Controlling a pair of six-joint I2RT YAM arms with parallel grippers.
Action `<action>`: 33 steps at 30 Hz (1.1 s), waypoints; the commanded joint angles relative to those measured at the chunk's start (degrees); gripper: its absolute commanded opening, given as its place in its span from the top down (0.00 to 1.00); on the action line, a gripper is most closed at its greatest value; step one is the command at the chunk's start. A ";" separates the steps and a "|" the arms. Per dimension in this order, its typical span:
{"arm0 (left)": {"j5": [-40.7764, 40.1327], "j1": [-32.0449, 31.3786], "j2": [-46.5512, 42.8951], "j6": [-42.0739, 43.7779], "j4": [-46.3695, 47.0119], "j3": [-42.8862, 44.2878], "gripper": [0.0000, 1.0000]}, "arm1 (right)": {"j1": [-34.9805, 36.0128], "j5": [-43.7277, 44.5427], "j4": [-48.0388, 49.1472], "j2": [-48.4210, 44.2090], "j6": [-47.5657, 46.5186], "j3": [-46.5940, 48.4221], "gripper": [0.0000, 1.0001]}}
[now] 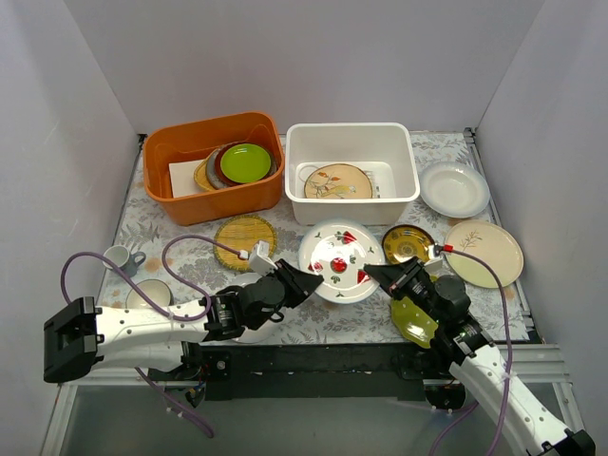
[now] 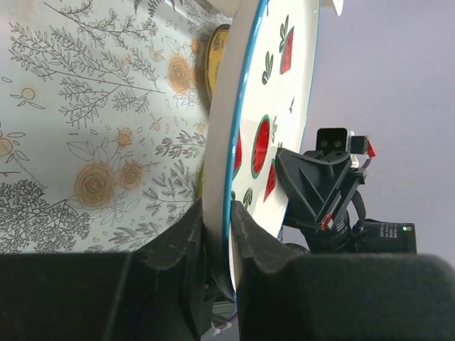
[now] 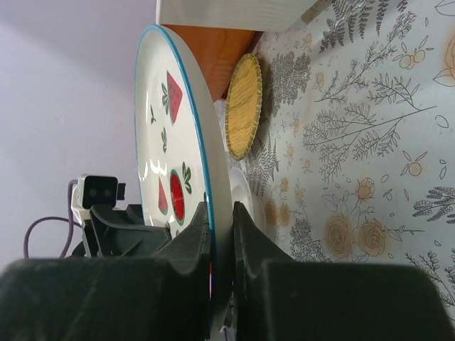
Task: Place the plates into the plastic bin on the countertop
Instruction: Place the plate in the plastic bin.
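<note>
The white plate with red motifs (image 1: 339, 261) is held over the countertop (image 1: 180, 233) between both arms. My left gripper (image 1: 306, 280) is shut on its left rim, and my right gripper (image 1: 376, 276) is shut on its right rim. The left wrist view shows the plate (image 2: 284, 106) edge-on, with the gripper (image 2: 219, 213) pinching its blue-lined rim. The right wrist view shows the plate (image 3: 167, 142) clamped by the gripper (image 3: 222, 213). The white plastic bin (image 1: 350, 128) stands at the back with the tan bird plate (image 1: 337, 180) inside.
On the countertop lie a woven yellow plate (image 1: 245, 235), a dark-and-gold plate (image 1: 408, 243), a cream plate (image 1: 484, 253), a plain white plate (image 1: 454, 188) and a green dotted plate (image 1: 410, 321) beneath the right arm. An orange tub (image 1: 214, 195) holds stacked plates. Two cups (image 1: 122, 258) stand at the left.
</note>
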 commanded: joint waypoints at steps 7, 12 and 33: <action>-1.97 -2.33 -3.03 -3.67 -12.58 3.27 0.34 | 1.08 -0.15 -6.60 0.99 -10.48 8.56 0.99; -2.94 -2.50 -3.65 -3.40 -17.96 4.59 0.09 | 1.08 1.61 -10.29 2.39 -13.39 13.57 0.99; -6.02 -2.68 -3.48 1.17 -43.46 11.72 0.02 | 1.08 5.84 -17.69 19.79 -26.75 40.21 0.99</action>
